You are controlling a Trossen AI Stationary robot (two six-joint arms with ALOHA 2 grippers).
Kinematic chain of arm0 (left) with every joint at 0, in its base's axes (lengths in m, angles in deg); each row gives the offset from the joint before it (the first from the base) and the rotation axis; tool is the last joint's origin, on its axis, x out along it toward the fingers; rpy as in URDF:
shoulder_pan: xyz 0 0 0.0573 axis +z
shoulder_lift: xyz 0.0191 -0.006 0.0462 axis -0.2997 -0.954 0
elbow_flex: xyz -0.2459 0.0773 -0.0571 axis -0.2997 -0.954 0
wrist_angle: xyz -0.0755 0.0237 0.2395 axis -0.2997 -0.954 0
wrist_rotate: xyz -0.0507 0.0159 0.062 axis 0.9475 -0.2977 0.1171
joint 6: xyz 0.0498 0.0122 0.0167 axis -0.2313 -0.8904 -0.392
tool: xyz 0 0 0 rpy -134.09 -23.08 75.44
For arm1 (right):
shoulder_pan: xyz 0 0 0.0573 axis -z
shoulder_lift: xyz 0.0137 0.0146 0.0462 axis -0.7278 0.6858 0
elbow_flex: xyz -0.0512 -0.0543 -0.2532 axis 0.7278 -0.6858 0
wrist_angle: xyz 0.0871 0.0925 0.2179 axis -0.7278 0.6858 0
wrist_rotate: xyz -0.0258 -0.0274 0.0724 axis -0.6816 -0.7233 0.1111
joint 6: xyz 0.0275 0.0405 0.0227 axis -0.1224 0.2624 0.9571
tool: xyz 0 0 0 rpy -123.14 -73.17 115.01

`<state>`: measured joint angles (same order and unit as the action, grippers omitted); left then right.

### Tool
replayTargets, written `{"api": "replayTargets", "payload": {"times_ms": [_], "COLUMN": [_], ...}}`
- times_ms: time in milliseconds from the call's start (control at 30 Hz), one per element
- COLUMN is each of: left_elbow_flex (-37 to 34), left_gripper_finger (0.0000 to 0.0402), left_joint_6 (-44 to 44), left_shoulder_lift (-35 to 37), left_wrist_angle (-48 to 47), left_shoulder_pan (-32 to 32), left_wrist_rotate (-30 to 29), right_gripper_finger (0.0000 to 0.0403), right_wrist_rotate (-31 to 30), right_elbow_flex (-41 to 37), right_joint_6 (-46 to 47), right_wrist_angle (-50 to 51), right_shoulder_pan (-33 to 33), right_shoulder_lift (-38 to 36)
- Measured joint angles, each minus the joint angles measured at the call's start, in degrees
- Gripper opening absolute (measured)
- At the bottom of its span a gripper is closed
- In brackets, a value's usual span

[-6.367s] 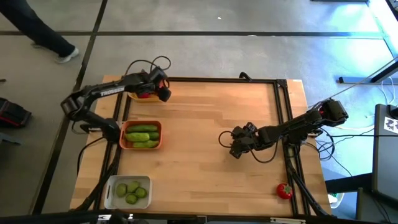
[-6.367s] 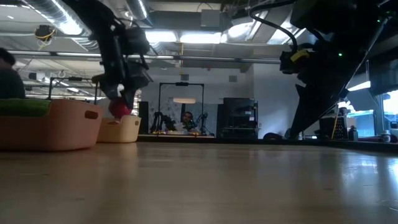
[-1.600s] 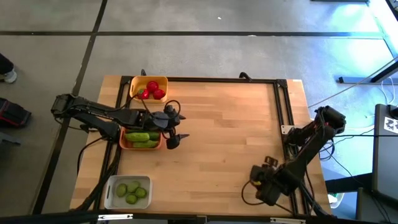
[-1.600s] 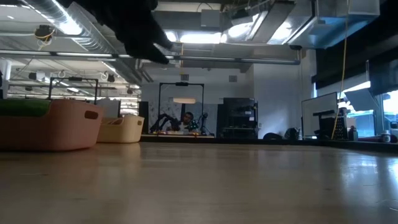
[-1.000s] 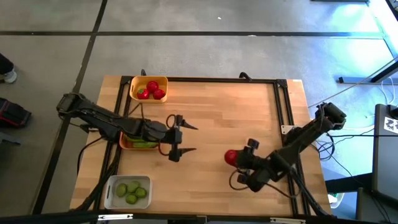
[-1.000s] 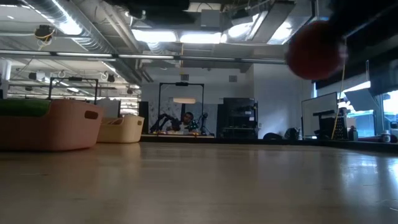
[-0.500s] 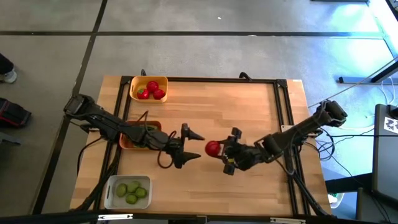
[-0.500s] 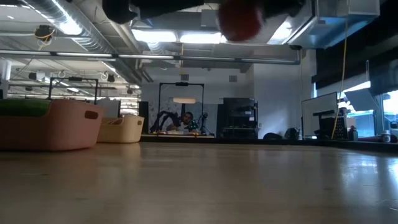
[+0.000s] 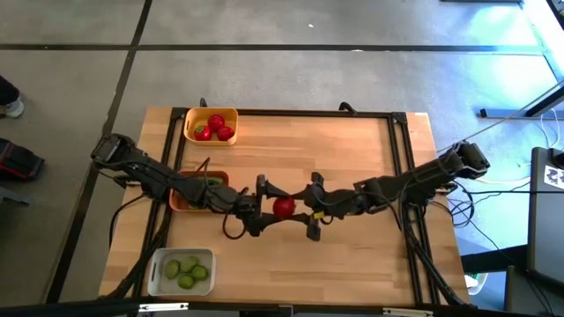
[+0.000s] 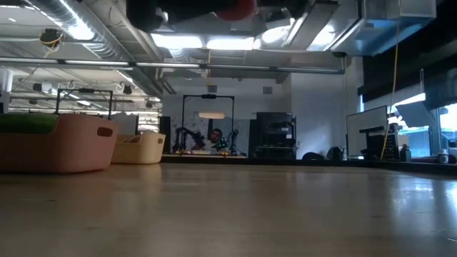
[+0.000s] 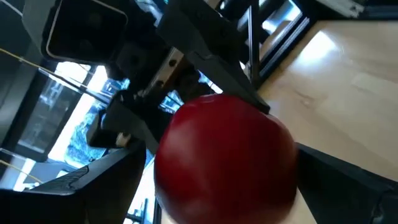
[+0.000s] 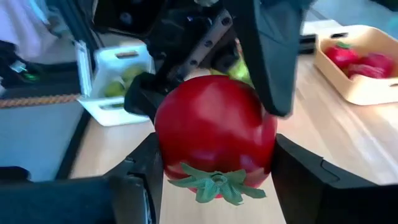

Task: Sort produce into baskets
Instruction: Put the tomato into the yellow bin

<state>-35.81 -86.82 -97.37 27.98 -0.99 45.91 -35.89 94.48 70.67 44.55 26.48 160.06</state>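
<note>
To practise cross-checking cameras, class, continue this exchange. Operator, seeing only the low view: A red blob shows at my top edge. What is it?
Observer: A tomato, gripped by the right hand above mid-table.
Operator: Where is the left hand?
Observer: The left hand faces it, fingers open on either side of the tomato.
Operator: What is inside the yellow basket?
Observer: The yellow basket holds other tomatoes.

bare table (image 9: pixel 352 150) beyond arms, baskets (image 9: pixel 201 191) lining left edge
</note>
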Motion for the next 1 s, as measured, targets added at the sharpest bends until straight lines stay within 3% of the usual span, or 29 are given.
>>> {"api": "replayTargets", "payload": {"times_ms": [200,500,833,1000], "left_elbow_flex": [0.0,0.0,0.0,0.0], "left_gripper_finger": [0.0381,0.0302,0.0307,0.0305], "left_joint_6": [4.4,4.8,6.4,6.8], "left_shoulder_lift": [0.0,0.1,0.1,0.0], "left_wrist_angle": [0.5,0.4,0.4,0.3], "left_shoulder_pan": [-0.7,-0.7,-0.7,-0.7], "left_wrist_rotate": [0.1,-0.3,-0.7,-1.1], "right_gripper_finger": [0.0209,0.0211,0.0216,0.0262], "right_wrist_rotate": [2.7,1.9,1.4,1.3], "right_elbow_flex": [0.0,0.0,0.0,0.1], "right_joint_6": [-0.2,-0.7,0.5,1.1], "right_wrist_angle": [-2.5,-2.5,-1.7,-1.2], "right_shoulder_pan": [0.4,0.8,0.7,1.0], "right_shoulder_lift": [0.3,0.3,0.3,0.3]}}
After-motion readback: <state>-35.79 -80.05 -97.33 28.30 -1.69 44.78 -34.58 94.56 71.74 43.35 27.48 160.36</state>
